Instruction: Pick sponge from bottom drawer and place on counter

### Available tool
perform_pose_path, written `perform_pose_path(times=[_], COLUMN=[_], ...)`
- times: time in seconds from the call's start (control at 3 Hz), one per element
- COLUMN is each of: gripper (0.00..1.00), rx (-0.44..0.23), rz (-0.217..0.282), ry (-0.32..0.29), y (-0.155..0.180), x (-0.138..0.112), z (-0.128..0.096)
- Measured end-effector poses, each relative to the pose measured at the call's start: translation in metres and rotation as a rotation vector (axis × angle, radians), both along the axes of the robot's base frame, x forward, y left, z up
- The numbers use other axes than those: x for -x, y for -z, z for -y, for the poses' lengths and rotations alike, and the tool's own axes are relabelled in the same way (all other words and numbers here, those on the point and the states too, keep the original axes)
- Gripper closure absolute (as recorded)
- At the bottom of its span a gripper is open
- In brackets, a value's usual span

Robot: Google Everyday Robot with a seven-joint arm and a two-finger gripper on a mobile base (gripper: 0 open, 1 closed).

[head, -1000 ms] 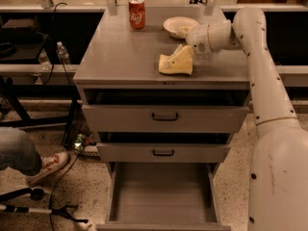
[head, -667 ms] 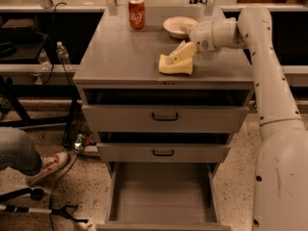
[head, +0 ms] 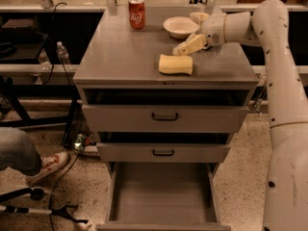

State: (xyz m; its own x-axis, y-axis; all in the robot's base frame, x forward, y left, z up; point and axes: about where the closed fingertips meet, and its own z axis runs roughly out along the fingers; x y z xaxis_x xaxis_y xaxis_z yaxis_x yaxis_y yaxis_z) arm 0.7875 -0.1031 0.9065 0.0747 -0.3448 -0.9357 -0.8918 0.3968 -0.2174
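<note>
The sponge (head: pixel 175 64) lay flat on the counter (head: pixel 120 57), toward the near right part of the surface, close to the front edge. One second earlier it had sat in much the same place, lying flat, with a finger of the claw just over it. By this moment the claw had withdrawn from it. Judgement: the release was complete, the sponge was in its required place, and only retraction of the arm remained.

The claw (head: pixel 186 34) hung just beyond the far edge of the sponge, over the right part of the surface. It stood wide and held nothing. Its nearer finger (head: pixel 190 45) pointed down and left toward the sponge, with the tip very near the far edge and apparently clear of it. Its other finger showed beyond the bowl (head: pixel 179 28), just to that bowl's right.

The white bowl stood far of the sponge, close under the claw. A red soda can (head: pixel 137 13) stood upright at the far edge, left of the bowl and well apart from the sponge.

The bottom drawer (head: pixel 163 196) stood pulled fully out below the two drawers with black handles, its grey floor bare.
</note>
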Motion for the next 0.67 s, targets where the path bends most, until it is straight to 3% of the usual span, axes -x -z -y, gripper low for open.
perform_pose_path(times=[0.67], gripper=[0.00], rx=[-0.031], rz=[0.086], ry=[0.194], y=[-0.039], x=[-0.008], z=[0.080])
